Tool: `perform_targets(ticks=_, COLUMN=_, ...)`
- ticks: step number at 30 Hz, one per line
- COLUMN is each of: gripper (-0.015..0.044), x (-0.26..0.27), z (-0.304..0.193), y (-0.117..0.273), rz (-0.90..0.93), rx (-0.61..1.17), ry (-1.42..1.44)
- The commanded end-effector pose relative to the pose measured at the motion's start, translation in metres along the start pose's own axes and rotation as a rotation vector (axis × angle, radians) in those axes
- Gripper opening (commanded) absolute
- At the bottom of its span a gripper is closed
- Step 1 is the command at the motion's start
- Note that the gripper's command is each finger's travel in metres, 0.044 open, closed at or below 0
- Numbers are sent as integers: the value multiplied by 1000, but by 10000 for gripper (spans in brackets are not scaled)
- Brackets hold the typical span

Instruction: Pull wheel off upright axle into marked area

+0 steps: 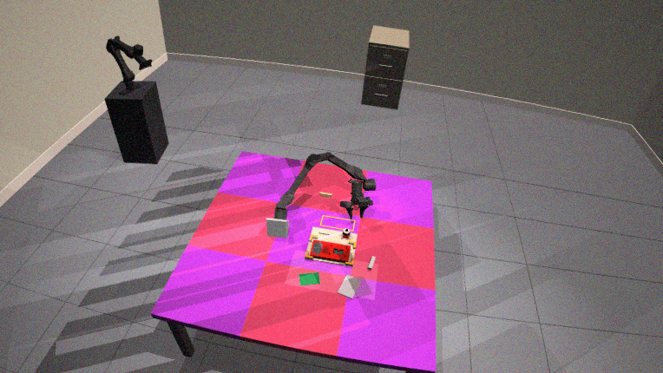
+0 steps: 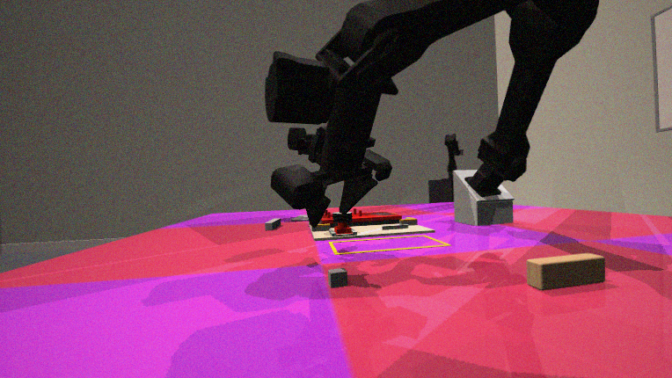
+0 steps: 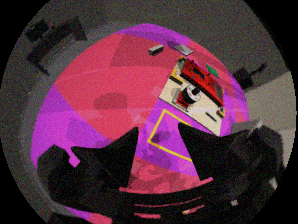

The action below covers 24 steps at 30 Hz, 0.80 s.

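Gripper: one, jaws parted, gripping nothing, raised above the table.
Wheel: one, dark, seated on its upright axle on the board, beyond and below the jaws.
Marked area: one yellow rectangle, beneath the jaws, beside the board.
Wooden block: one, well apart.

Grey tiled floor, dark grey and cream walls, a dark filing cabinet against the far wall.
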State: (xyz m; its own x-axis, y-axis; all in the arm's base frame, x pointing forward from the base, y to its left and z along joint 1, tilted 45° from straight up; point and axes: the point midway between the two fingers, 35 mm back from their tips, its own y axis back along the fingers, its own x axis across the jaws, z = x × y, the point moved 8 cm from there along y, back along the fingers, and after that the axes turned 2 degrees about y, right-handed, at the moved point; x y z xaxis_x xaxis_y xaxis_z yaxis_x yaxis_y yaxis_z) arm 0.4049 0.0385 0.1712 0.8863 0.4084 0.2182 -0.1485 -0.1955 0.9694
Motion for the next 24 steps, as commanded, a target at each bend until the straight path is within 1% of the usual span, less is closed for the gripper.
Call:
perform_targets(ticks=1, gripper=300, x=-27, z=40, y=-10, rz=-35, rx=145, ry=-139)
perform_targets(ticks=7, gripper=300, x=-69, z=89, y=-17, rz=-26, rx=359, ry=-362)
perform_targets(ticks=13, gripper=300, x=-114, z=131, y=-18, rz=40, rx=563, ry=-594)
perform_targets(ticks=15, gripper=300, x=-119, z=135, y=-18, rz=51, rx=585, ry=-621)
perform_targets(ticks=24, gripper=300, x=-126, z=132, y=-18, rz=51, rx=586, ry=-621)
